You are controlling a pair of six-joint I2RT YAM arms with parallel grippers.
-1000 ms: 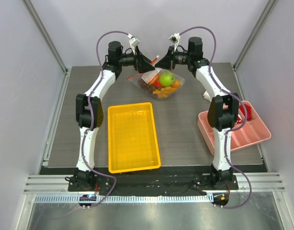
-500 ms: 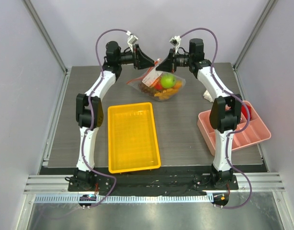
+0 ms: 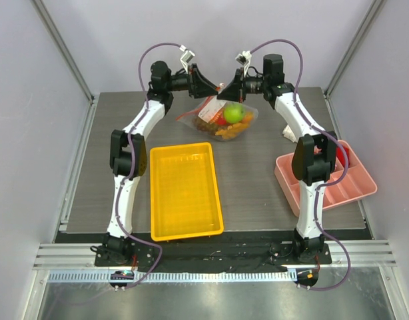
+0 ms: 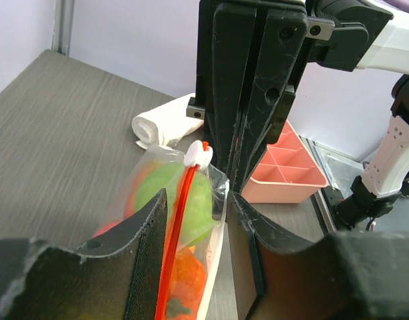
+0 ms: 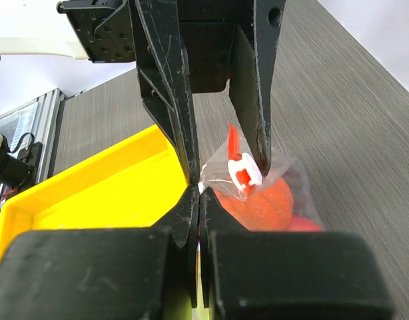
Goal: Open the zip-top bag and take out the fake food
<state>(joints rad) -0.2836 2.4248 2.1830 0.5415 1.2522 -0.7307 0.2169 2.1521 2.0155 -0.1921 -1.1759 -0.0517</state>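
Observation:
The zip-top bag (image 3: 221,119) hangs at the back middle of the table, with its bottom on the table. It holds the fake food: a green apple (image 3: 233,112), an orange pumpkin (image 5: 268,203) and red and orange pieces. My right gripper (image 3: 225,92) is shut on the clear edge of the bag's mouth, as the right wrist view (image 5: 196,190) shows. My left gripper (image 3: 214,89) is open in the left wrist view (image 4: 194,213). Its jaws stand on either side of the orange-red zip strip (image 4: 178,227), just below the white slider (image 4: 198,153).
A yellow tray (image 3: 154,193) lies in front of the bag, left of centre. A pink compartment tray (image 3: 284,175) sits at the right edge. A white cloth roll (image 4: 161,127) lies on the table to the right of the bag, near the right arm.
My left gripper is still at the bag's mouth and close to the right gripper. The right gripper keeps its hold on the bag, which has shifted slightly.

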